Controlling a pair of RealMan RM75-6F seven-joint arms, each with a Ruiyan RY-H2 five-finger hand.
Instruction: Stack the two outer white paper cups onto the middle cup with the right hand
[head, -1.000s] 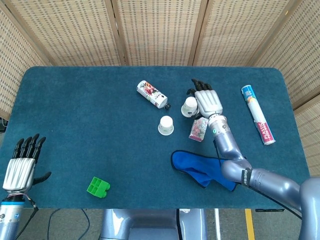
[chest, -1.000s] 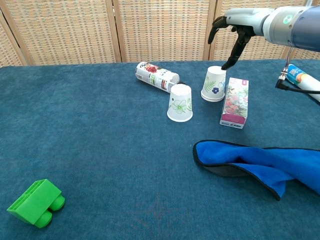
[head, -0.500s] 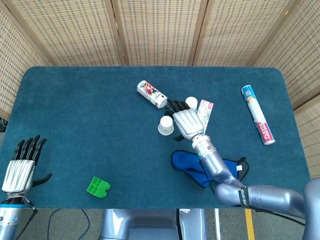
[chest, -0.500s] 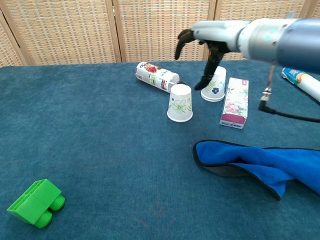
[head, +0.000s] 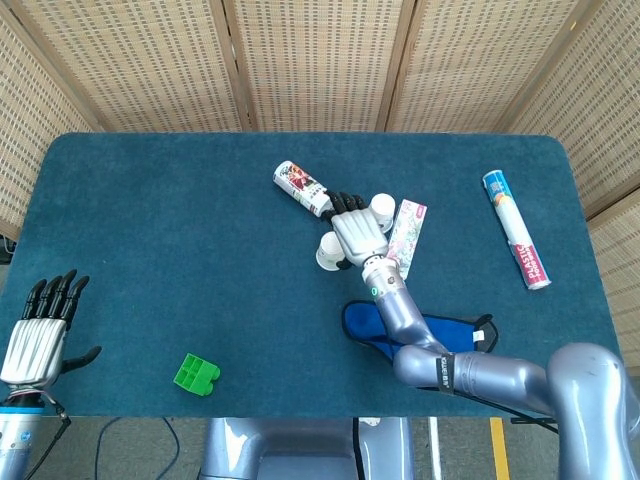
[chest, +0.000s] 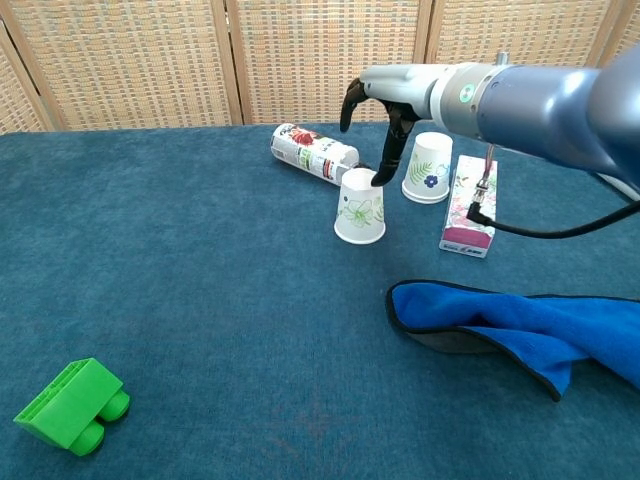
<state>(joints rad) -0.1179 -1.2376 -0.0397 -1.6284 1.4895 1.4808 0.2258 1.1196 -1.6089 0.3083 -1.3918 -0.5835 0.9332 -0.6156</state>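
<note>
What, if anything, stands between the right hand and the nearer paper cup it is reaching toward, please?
Nothing visible does. The right hand hangs just above the nearer paper cup, one fingertip at its upturned base. The second cup stands to the side, next to the floral carton, and the lying bottle is behind, off the path.

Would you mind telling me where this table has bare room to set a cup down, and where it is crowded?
Free: the wide blue stretch between the green block and the lying can, and the strip between the flowered box and the tube. Crowded: mid-table, where the right hand hangs over two cups, with the blue cloth nearer.
</note>
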